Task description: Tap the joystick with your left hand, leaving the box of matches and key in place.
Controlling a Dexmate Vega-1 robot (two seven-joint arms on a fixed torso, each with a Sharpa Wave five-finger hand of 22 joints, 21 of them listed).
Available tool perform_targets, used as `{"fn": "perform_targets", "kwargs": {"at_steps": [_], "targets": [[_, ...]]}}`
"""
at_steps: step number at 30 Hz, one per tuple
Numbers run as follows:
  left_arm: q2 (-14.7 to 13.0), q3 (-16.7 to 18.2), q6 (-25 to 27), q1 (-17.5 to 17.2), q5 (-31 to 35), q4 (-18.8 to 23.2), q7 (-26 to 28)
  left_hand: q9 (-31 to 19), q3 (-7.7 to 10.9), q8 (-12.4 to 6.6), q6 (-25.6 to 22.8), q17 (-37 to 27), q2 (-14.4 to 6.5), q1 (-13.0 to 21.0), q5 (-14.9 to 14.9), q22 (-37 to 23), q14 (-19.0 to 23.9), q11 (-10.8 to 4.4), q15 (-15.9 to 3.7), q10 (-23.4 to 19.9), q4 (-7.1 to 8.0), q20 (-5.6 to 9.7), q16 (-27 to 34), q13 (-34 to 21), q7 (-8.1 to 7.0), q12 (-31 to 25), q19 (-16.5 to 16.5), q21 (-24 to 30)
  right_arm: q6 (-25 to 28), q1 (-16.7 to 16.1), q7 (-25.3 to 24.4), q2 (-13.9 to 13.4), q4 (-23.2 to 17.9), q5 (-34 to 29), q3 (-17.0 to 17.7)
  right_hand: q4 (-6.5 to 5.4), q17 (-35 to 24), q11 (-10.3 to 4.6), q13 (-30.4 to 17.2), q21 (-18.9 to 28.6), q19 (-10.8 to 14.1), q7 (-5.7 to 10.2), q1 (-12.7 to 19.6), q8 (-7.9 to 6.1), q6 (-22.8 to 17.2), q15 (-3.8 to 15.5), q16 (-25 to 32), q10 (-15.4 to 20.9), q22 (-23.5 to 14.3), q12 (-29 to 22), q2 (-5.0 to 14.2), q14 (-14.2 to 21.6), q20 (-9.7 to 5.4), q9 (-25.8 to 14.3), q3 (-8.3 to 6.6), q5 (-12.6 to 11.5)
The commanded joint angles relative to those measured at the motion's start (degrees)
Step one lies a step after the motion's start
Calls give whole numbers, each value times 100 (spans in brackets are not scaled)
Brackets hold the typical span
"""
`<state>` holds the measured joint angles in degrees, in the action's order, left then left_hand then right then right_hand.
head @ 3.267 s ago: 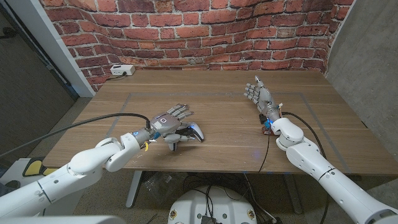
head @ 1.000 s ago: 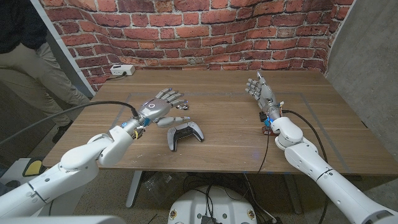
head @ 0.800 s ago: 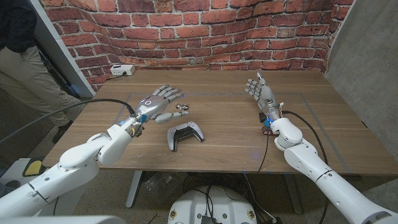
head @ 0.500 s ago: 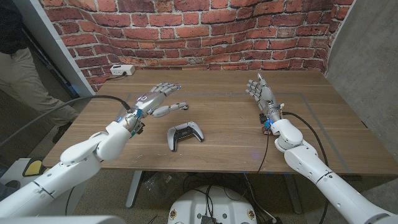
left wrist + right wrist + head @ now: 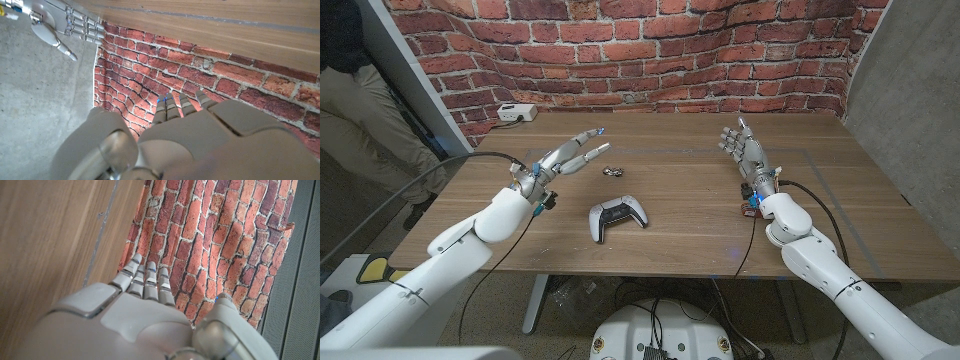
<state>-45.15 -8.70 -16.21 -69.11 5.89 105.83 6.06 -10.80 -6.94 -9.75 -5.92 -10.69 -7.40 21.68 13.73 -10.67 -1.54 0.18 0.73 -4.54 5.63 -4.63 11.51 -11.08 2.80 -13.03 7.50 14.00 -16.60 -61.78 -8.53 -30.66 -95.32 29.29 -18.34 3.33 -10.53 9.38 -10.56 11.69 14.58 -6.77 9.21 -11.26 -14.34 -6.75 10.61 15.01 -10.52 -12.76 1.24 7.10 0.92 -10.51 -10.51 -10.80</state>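
The joystick (image 5: 617,217), a white and black game controller, lies on the wooden table (image 5: 680,240) left of the middle, with nothing touching it. A small metal key (image 5: 611,172) lies just behind it. My left hand (image 5: 565,158) hovers behind and to the left of the joystick, fingers stretched out and apart, holding nothing. Its palm side also shows in the left wrist view (image 5: 200,135). My right hand (image 5: 744,148) stands upright at the right, fingers spread and empty, and appears again in the right wrist view (image 5: 145,315). The small red and blue box of matches (image 5: 752,207) sits by my right wrist.
A white socket box (image 5: 516,113) sits at the table's back left corner against the brick wall (image 5: 650,50). A person's legs (image 5: 355,85) show at the left edge. My right hand (image 5: 65,27) also shows far off in the left wrist view.
My left hand has lifted off the joystick and drawn back and to the left, uncovering the key. The joystick, key and right hand have stayed put. The person at the left has shifted.
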Motion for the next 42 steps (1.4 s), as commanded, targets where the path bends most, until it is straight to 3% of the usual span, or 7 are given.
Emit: {"fn": "perform_targets", "kwargs": {"at_steps": [1, 7, 16, 23, 33, 42], "targets": [[540, -286, -467, 453, -1579, -629, -525, -11, -35, -58, -12, -6, 32, -6, -14, -7, 16, 84, 58, -37, 7, -47, -24, -6, 148, 20, -42, -10, -90, -105, 17, -26, -71, -31, 73, -3, -9, -15, -25, 8, -11, -33, -8, 2, -10, 14, 14, 49, -19, 6, 48, 60, -8, -32, 3, -18], [613, -429, -486, 594, -1968, -809, -684, -8, -44, -80, -20, -6, 40, -7, -20, -7, 46, 128, 88, -70, 8, -52, -18, -5, 167, 16, -79, -3, -58, -113, 74, -96, -84, -58, 92, -2, -9, -1, -25, 9, -6, -37, -13, 0, -16, 12, 13, 55, -19, 5, 45, 59, -16, -32, 9, -18], [880, -601, -470, 899, -3278, -1298, -1281, -3, -60, -133, -112, -5, 51, -6, -30, -4, 97, 130, 71, -142, 10, 8, -9, -5, 144, 4, -58, -29, 28, -156, 20, -167, -156, -60, 186, 0, -9, 1, -25, 17, 17, -58, -20, -1, -20, 8, 15, 55, -18, 7, 38, 70, -30, -31, 18, -19], [1119, -755, -422, 1181, -3907, -1629, -1510, 0, -69, -147, -137, -4, 56, -8, -37, -2, 124, 136, 66, -165, 13, 10, -5, -5, 113, 4, -122, -15, 145, -144, 31, -254, -213, -38, 257, 3, -8, 18, -24, 17, 20, -74, -21, -4, -31, 0, 14, 58, -18, 7, 34, 70, -29, -31, 22, -20], [1300, -831, -368, 1237, -4250, -1760, -1301, 2, -83, -167, -184, -3, 61, -13, -51, 1, 144, 251, 128, -159, 19, 9, -8, -4, 87, 21, -213, 1, 64, 3, 286, -224, 114, 135, 248, 9, -6, 17, -23, 17, 23, -81, -21, -4, -38, 2, 10, 52, -17, 12, 27, 66, -35, -29, 28, -21], [1321, -862, -352, 1273, -4565, -1905, -1441, 3, -98, -165, -179, -4, 64, -20, -64, 2, 172, 178, 128, -233, 27, -44, -7, -4, 41, 4, -249, -4, 90, 71, 293, -221, 176, 173, 236, 14, -5, 23, -22, 16, 24, -74, -20, -1, -34, 2, 9, 62, -16, 11, 24, 68, -36, -28, 34, -23]]}}
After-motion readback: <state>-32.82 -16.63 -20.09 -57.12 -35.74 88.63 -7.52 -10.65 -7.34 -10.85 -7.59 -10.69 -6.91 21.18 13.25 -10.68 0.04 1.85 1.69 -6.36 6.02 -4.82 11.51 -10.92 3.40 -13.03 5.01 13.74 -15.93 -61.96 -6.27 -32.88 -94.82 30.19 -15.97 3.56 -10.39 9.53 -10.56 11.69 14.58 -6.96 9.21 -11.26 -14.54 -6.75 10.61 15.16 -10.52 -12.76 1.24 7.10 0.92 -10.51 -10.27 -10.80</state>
